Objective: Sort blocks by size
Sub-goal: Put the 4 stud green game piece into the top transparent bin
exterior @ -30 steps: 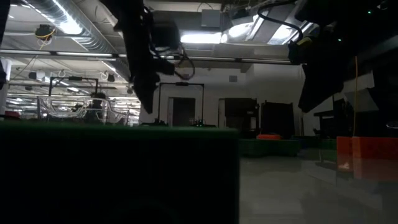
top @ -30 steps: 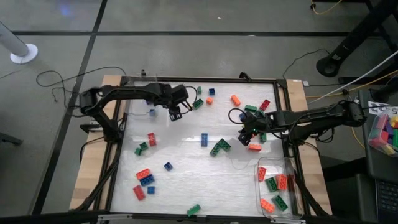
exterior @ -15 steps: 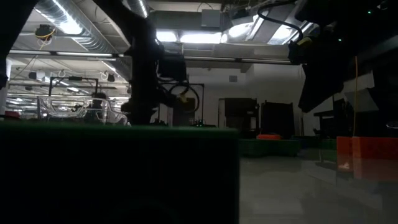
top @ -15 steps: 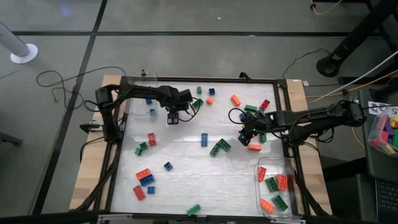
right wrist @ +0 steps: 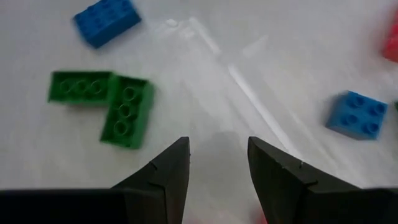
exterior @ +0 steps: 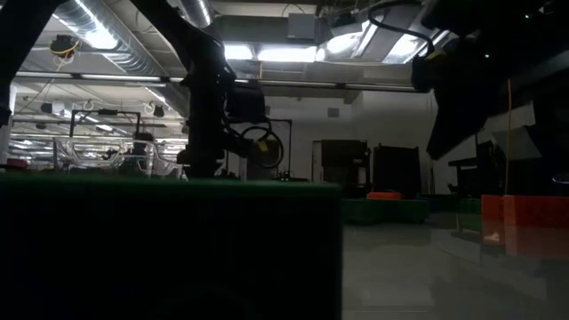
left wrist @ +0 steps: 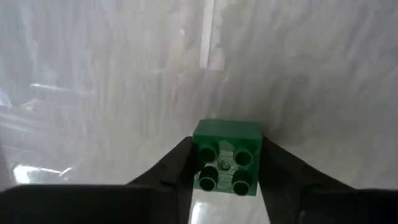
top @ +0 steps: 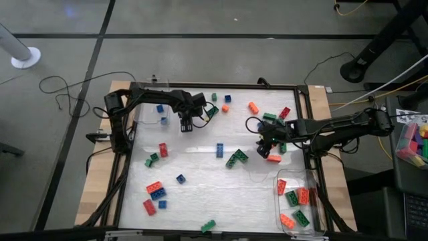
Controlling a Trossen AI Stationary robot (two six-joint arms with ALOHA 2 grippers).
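Studded blocks in red, orange, green and blue lie scattered over the white table (top: 200, 181). My left gripper (top: 186, 124) is down at the far left part of the table, shut on a small square green block (left wrist: 226, 158), which the gripper hides in the high view. My right gripper (top: 269, 143) hovers open at the right, with nothing between its fingers (right wrist: 217, 180). Beyond it lie two long green blocks in an L (right wrist: 102, 102), a blue block (right wrist: 107, 22) and a small blue square block (right wrist: 357, 115). My left gripper pinches the small green block by two opposite side walls (left wrist: 198, 163), one finger on each. The fingers come from above, pointing steeply down. The block sits level, studs up; whether its underside is on the table I cannot tell.
A clear tray (top: 314, 175) at the near right corner holds several red, orange and green blocks. A cluster of blocks (top: 274, 120) lies by my right gripper. A green block (top: 208, 225) sits at the near edge, filling the low view's foreground (exterior: 169, 249). A black frame (top: 307, 127) rims the table.
My left gripper has come down toward the table and shifted slightly toward the left edge, with its wrist rolled. My right arm has kept still.
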